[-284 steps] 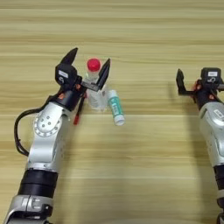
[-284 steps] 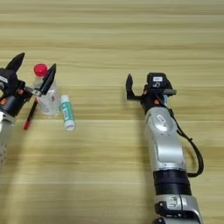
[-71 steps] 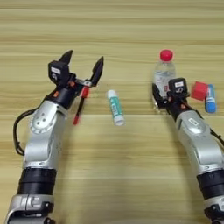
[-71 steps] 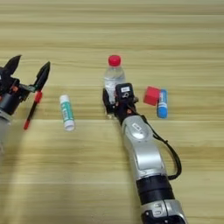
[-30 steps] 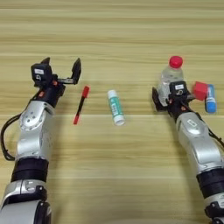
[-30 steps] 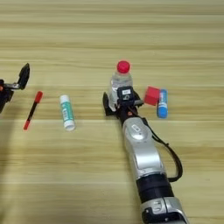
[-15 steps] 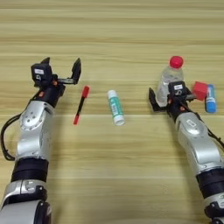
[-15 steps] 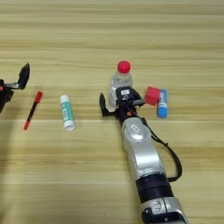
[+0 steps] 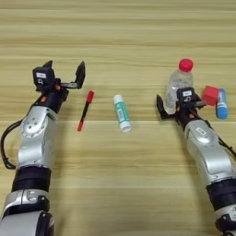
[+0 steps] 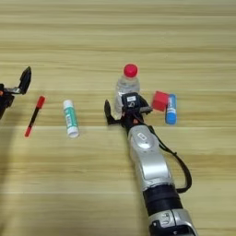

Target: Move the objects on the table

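You see the clear plastic bottle with red cap [image 9: 179,83] standing upright on the light wooden table [image 9: 120,41], just behind the right gripper [image 9: 177,107], whose black fingers are spread apart and hold nothing. Right of it are the red cube [image 9: 210,95] and the blue tube with blue cap [image 9: 222,103], its long axis going away from you. The white-and-green tube [image 9: 121,113] and the thin red-and-black marker [image 9: 85,110] lie the same way, the marker's red cap farthest from you. The left gripper [image 9: 63,73] is wide open, empty, left of the marker.
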